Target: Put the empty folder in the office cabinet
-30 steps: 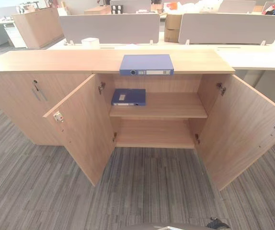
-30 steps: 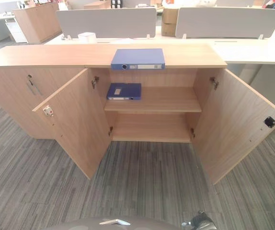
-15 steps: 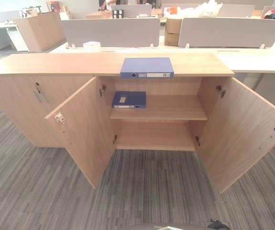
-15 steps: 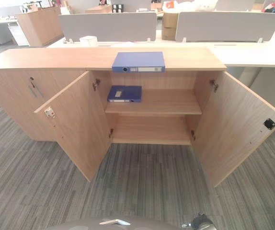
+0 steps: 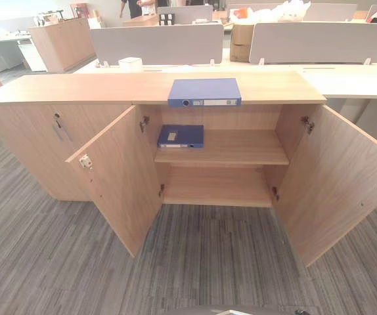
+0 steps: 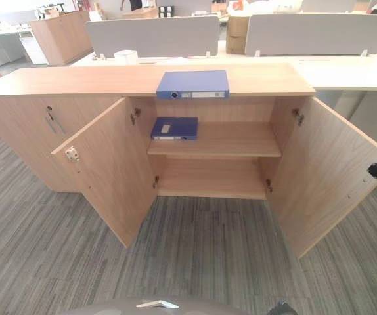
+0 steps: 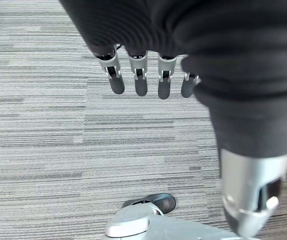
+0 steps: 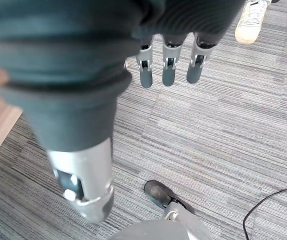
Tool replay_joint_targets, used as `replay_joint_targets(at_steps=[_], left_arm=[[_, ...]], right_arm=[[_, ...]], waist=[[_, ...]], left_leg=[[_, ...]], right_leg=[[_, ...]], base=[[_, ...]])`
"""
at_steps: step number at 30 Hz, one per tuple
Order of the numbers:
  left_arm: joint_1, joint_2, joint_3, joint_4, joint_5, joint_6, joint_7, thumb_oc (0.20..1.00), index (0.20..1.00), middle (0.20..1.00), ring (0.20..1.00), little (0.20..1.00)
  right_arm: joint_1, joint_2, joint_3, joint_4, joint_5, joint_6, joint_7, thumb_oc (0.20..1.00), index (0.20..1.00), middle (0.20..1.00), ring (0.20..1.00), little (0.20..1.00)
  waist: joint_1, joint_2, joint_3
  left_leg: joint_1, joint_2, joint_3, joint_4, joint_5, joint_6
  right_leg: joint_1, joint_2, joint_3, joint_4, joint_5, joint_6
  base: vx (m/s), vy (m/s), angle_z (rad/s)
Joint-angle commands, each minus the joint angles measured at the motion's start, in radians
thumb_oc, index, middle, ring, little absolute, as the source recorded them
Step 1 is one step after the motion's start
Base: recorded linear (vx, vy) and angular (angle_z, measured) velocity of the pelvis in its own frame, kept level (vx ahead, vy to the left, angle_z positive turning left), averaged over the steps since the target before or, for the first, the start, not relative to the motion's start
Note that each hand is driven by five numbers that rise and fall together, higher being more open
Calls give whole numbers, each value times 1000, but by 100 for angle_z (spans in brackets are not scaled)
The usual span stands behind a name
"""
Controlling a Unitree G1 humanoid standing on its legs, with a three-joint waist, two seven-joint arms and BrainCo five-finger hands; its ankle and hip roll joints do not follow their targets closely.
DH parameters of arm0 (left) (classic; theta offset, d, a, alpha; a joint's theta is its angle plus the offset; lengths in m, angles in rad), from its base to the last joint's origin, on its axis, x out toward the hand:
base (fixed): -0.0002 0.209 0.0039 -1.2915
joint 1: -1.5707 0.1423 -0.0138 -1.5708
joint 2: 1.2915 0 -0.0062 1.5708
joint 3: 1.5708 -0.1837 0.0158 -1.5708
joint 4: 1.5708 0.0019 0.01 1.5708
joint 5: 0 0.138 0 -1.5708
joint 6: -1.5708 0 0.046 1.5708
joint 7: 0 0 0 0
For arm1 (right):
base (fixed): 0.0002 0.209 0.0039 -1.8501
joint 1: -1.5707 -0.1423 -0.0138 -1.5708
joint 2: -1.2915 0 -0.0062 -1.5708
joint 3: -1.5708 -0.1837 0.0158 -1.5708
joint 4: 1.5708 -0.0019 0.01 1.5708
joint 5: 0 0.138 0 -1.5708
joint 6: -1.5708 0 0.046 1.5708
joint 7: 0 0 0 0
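Both hands hang over striped grey carpet [image 7: 43, 150], holding nothing; left hand [image 7: 148, 75] has its fingers straight and relaxed, pointing down at the floor; right hand [image 8: 168, 62] is the same, fingers loose and extended, with a person's white shoe [image 8: 251, 22] on the carpet just past its fingertips. Well ahead of both hands stands a long, low wooden office cabinet [image 5: 57, 88]; its right section has both doors swung wide, the left door [image 5: 119, 177] and the right door [image 5: 336, 177] angled out toward the robot. On the cabinet's flat top, above the open section, a blue folder [image 5: 204, 92] lies flat with its spine facing the robot. Inside, on the upper shelf [image 5: 241, 147], a second blue folder [image 5: 181, 136] lies flat toward the left side; the lower shelf [image 5: 218, 187] sits beneath it. Behind the cabinet runs a pale worktop [image 5: 353, 79] with grey divider screens [image 5: 159, 42]; a small white box [image 5: 131, 63] sits on it.
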Motion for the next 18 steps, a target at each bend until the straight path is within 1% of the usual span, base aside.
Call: replay_joint_targets(at_steps=[1,2,3,4,5,6,7,8,9,10,11,12,13,14,15,17,18], left_arm=[[-57,29,37,40,-34,-8,2,1000,1000,1000,1000,1000],[-57,29,37,40,-34,-8,2,1000,1000,1000,1000,1000],[-66,27,37,19,-61,-11,1,1000,1000,1000,1000,1000],[-70,26,37,15,-68,-11,3,1000,1000,1000,1000,1000],[-70,26,37,15,-68,-11,3,1000,1000,1000,1000,1000],[-75,25,39,4,-84,-14,9,1000,1000,1000,1000,1000],[-76,24,35,4,-88,-15,13,1000,1000,1000,1000,1000],[-74,19,31,3,-89,-17,12,1000,1000,1000,1000,1000],[-72,16,28,3,-86,-15,11,1000,1000,1000,1000,1000],[-72,16,28,3,-86,-15,11,1000,1000,1000,1000,1000],[-66,14,24,6,-84,-17,10,1000,1000,1000,1000,1000],[-56,12,15,15,-82,-17,6,1000,1000,1000,1000,1000],[-56,12,14,15,-82,-17,6,1000,1000,1000,1000,1000],[-54,12,11,20,-82,-18,9,1000,1000,1000,1000,1000],[-52,11,7,21,-85,-21,11,1000,1000,1000,1000,1000],[-52,6,4,25,-89,-24,17,1000,1000,1000,1000,1000],[-49,4,10,28,-90,-24,14,1000,1000,1000,1000,1000]], right_arm=[[-64,-36,-2,55,-5,-3,-4,1000,1000,1000,1000,1000],[-64,-36,-2,55,-5,-3,-4,1000,1000,1000,1000,1000],[-68,-51,-8,49,5,-3,-11,1000,1000,1000,1000,1000],[-70,-56,-11,47,8,-2,-12,1000,1000,1000,1000,1000],[-70,-56,-11,47,8,-2,-12,1000,1000,1000,1000,1000],[-76,-68,-13,44,11,-1,-16,1000,1000,1000,1000,1000],[-79,-73,-12,44,9,1,-16,1000,1000,1000,1000,1000],[-82,-78,-11,45,7,3,-17,1000,1000,1000,1000,1000],[-87,-81,-10,48,6,5,-18,1000,1000,1000,1000,1000],[-87,-81,-10,48,6,5,-18,1000,1000,1000,1000,1000],[-90,-85,-12,50,7,5,-20,1000,1000,1000,1000,1000],[-92,-92,-20,53,12,5,-22,1000,1000,1000,1000,1000],[-92,-92,-20,53,13,5,-22,1000,1000,1000,1000,1000],[-95,-94,-24,58,18,4,-25,1000,1000,1000,1000,1000],[-96,-97,-27,63,20,3,-28,1000,1000,1000,1000,1000],[-96,-100,-35,78,19,4,-31,1000,1000,1000,1000,1000],[-95,-101,-37,84,15,5,-28,1000,1000,1000,1000,1000]], waist=[[22,-39,42],[22,-39,42],[33,-44,90],[38,-48,105],[37,-47,104],[49,-49,135],[50,-48,143],[51,-45,147],[54,-44,145],[55,-44,146],[59,-45,143],[66,-31,134],[67,-32,136],[72,-16,132],[79,-9,134],[83,7,135],[85,16,128]], left_leg=[[-59,41,-20,76,-66,-49],[-60,41,-20,77,-67,-49],[-170,11,-29,273,-95,-62],[-208,2,-33,344,-85,-67],[-213,2,-35,350,-87,-67],[-289,-17,-55,491,-27,-81],[-318,-22,-66,524,-2,-88],[-337,-13,-59,506,6,-89],[-353,1,-46,477,-2,-85],[-352,1,-45,478,-3,-85],[-357,16,-37,425,-16,-79],[-350,56,-48,287,26,-81],[-344,55,-47,281,30,-81],[-362,87,-69,196,86,-90],[-360,105,-85,118,118,-99],[-377,129,-101,30,154,-122],[-358,134,-92,8,161,-128]], right_leg=[[26,-44,-3,17,-85,65],[26,-44,-3,18,-85,65],[13,-56,-8,47,-104,45],[16,-62,-10,50,-107,36],[14,-61,-11,51,-107,36],[19,-63,-14,56,-110,23],[21,-63,-15,56,-112,20],[25,-63,-14,56,-118,23],[31,-65,-14,54,-125,27],[31,-66,-13,54,-125,27],[37,-68,-11,52,-133,33],[46,-58,-5,48,-147,44],[48,-59,-4,48,-148,44],[60,-49,2,45,-161,50],[75,-48,9,44,-172,54],[106,-49,26,37,-191,66],[125,-53,34,30,-195,75]], base=[[-18,-22,7],[-103,-71,5],[-119,-91,7],[-121,-90,14],[-39,-52,14],[-17,-34,3],[0,0,0],[88,21,-3],[84,24,-4],[120,25,-11],[218,73,-7],[218,70,3],[236,106,-2],[180,76,0],[258,110,4],[277,117,13],[316,146,3]])
